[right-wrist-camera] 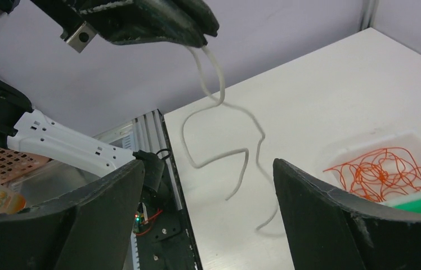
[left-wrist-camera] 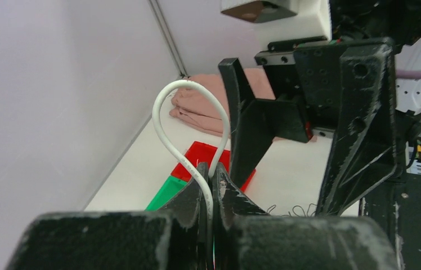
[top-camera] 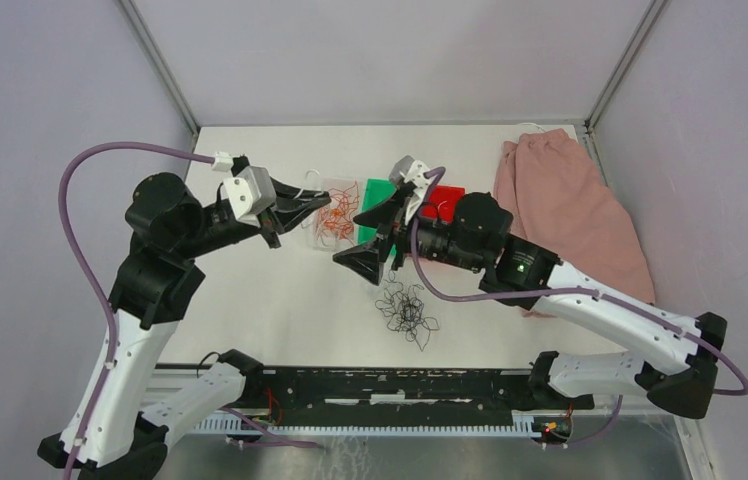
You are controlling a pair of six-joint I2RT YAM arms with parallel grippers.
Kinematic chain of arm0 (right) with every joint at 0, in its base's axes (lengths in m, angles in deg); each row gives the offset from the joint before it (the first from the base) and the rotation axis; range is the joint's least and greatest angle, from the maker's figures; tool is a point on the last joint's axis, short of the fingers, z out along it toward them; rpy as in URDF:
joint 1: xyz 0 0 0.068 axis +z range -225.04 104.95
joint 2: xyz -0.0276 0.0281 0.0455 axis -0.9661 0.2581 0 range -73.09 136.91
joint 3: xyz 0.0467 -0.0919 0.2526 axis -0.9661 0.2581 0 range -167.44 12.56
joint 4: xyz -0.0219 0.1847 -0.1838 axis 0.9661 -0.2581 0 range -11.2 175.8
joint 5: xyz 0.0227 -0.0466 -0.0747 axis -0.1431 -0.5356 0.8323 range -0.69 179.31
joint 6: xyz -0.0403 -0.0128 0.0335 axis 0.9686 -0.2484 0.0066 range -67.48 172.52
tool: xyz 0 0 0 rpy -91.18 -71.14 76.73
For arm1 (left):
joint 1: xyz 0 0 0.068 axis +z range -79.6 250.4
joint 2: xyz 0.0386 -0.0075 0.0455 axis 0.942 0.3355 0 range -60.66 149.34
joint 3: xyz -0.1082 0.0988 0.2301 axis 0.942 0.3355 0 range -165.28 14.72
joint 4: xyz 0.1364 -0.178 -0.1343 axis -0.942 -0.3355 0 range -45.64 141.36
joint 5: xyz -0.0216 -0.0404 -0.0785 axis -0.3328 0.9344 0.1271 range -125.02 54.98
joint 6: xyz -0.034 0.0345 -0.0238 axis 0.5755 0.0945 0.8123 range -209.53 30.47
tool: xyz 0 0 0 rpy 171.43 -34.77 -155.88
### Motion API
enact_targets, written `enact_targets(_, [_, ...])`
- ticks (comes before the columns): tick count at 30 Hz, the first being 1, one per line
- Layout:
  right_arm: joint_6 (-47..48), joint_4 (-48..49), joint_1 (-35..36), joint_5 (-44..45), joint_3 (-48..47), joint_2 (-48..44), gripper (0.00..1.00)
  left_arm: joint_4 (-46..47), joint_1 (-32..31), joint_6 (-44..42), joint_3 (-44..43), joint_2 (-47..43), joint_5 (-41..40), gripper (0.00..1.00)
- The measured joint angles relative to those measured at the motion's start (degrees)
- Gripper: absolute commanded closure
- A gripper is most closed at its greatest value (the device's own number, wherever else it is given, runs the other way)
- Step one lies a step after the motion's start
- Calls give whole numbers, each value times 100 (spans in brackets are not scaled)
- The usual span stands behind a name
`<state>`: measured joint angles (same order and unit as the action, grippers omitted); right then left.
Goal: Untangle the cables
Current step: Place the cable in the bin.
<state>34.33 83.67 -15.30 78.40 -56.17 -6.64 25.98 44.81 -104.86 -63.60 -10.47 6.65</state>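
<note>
My left gripper (left-wrist-camera: 211,174) is shut on a white cable (left-wrist-camera: 170,140) that loops up above its fingertips. In the right wrist view that white cable (right-wrist-camera: 218,107) hangs in curls from the left gripper (right-wrist-camera: 194,39) down to the table. My right gripper (right-wrist-camera: 208,214) stands open just below and beside it, nothing between its fingers, and is not touching the cable. Seen from above, the right gripper (top-camera: 350,238) faces the left gripper (top-camera: 325,202). A clump of black cables (top-camera: 407,308) lies on the table in front of them. Orange-red cables (top-camera: 335,220) lie in a clear tray (right-wrist-camera: 416,143).
A green tray (top-camera: 378,198) and a red tray (top-camera: 445,200) sit behind the right gripper. A pink cloth (top-camera: 565,200) lies at the back right. The black rail (top-camera: 390,385) between the arm bases runs along the near edge.
</note>
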Motion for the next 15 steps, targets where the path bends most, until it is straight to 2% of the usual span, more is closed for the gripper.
enact_targets(11, [-273, 1228, -13, -776, -48, 1117, 16, 31, 0, 835, 140, -188, 389, 97])
enact_targets(15, [-629, 1790, -17, -1187, -68, 1440, 23, 116, 0, 1176, 140, -181, 417, 97])
